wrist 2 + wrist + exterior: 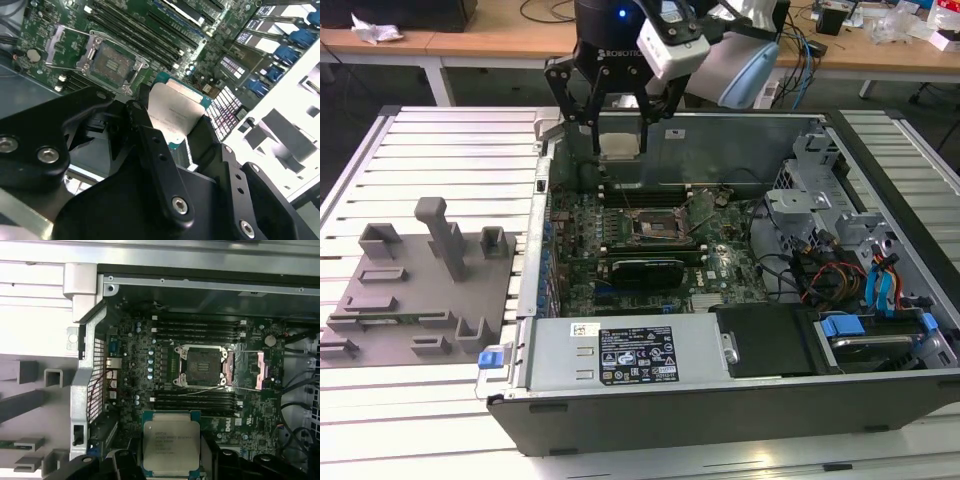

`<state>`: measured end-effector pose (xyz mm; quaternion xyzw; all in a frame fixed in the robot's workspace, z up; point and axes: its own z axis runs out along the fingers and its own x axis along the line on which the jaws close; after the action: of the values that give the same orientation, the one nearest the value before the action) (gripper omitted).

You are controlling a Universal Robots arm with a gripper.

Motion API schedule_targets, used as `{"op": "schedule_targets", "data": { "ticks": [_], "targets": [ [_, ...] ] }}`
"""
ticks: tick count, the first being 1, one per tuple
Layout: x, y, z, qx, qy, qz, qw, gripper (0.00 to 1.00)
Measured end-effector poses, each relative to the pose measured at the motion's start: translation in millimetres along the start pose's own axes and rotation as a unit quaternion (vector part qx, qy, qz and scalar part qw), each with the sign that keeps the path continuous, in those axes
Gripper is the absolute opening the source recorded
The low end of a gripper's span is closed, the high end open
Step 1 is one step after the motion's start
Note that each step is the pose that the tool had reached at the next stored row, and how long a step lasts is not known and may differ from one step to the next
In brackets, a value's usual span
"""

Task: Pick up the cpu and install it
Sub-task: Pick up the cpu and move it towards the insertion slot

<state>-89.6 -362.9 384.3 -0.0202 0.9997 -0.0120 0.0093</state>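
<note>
So the small, thin, silver-topped square cpu (620, 147) is clamped by its edges in the black robot gripper (620, 135), hanging in the air over the green motherboard (260, 405) inside the open grey metal computer case (740, 150). Pickup looks done to me. Install isn't: the black square socket (202, 365) is empty, its metal plate looks flipped open, and the chip is well apart from it. A grey plastic tray with upright blocks (420, 290) sits beside the case.

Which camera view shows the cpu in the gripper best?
The first wrist view: the cpu faces the camera, its silver top almost whole. The second wrist view shows it tilted, partly behind a finger. In the exterior view it is small, between the fingers of the gripper.
</note>
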Motion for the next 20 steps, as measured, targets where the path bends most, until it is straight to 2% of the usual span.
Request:
{"op": "schedule_targets", "data": {
  "ticks": [3, 5, 13, 17, 20],
  "targets": [
    [-13.5, -0.2, 0.3, 0.0, 0.0001, 0.0, 1.0, 0.55],
    [-19.2, -0.4, 0.5, 0.0, 0.0002, 0.0, 1.0, 0.55],
    [-32.4, -0.7, 1.5, -0.0001, 0.0002, 0.0, 1.0, 0.55],
    [-35.2, 0.2, 10.1, 0.0, 0.0006, 0.0, 1.0, 0.55],
    [-37.1, 0.8, 11.8, 0.0, 0.0007, 0.0, 1.0, 0.55]
  ]
}}
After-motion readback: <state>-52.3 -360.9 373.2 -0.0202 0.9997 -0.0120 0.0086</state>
